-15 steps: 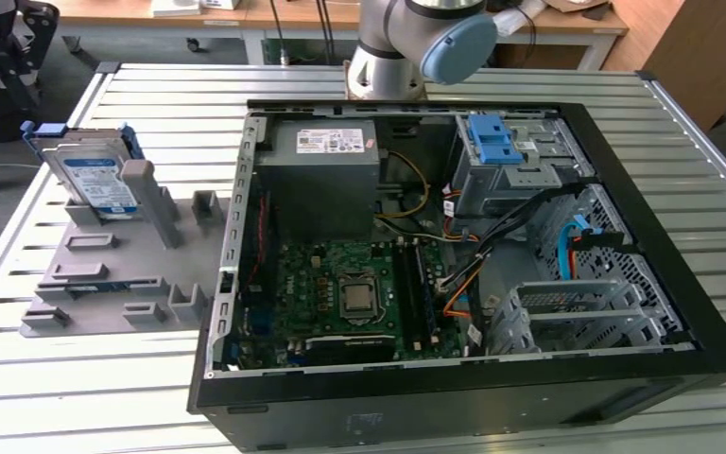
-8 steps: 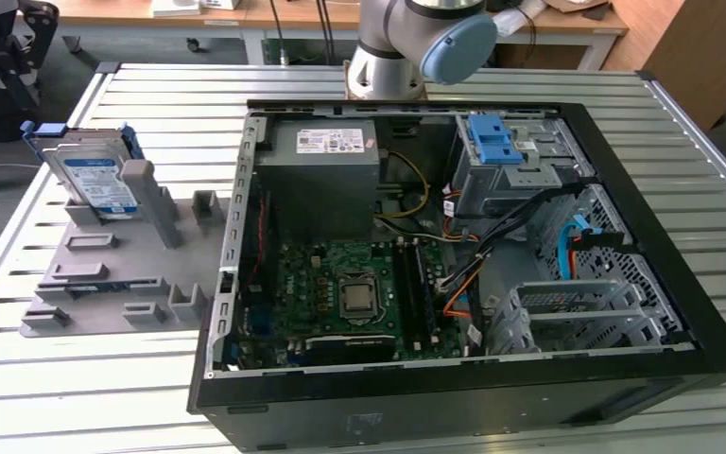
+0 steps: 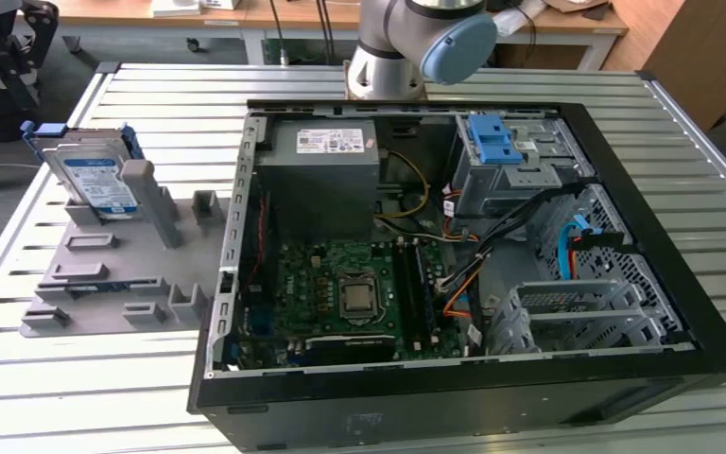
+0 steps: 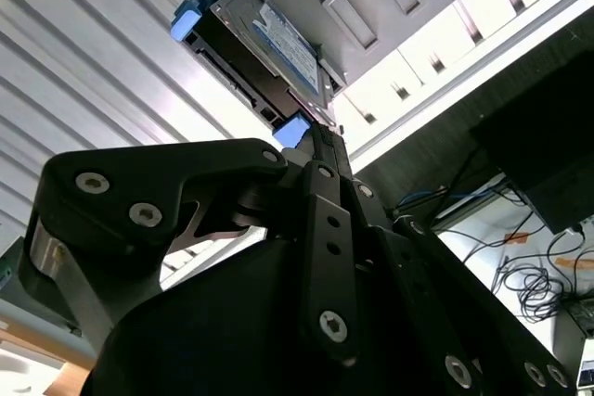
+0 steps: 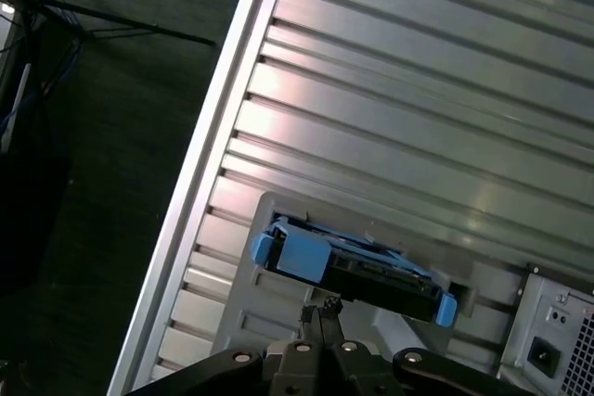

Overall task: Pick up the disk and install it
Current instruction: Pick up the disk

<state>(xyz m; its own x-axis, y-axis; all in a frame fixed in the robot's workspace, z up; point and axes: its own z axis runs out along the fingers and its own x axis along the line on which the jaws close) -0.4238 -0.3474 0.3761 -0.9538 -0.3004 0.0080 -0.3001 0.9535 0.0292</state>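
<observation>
The disk (image 3: 92, 180) is stood on edge in a grey holder (image 3: 98, 284) beside the computer case (image 3: 439, 411). The gripper (image 5: 320, 306) is pinched closed, empty and clear of it. The disk is judged stiff, dense and shock-sensitive, best clamped across its flat faces.

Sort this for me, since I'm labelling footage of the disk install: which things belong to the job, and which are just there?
Job:
disk, standing in the grey holder
claw
open computer case

Just there:
power-supply box
blue latch
motherboard
slatted table
</observation>
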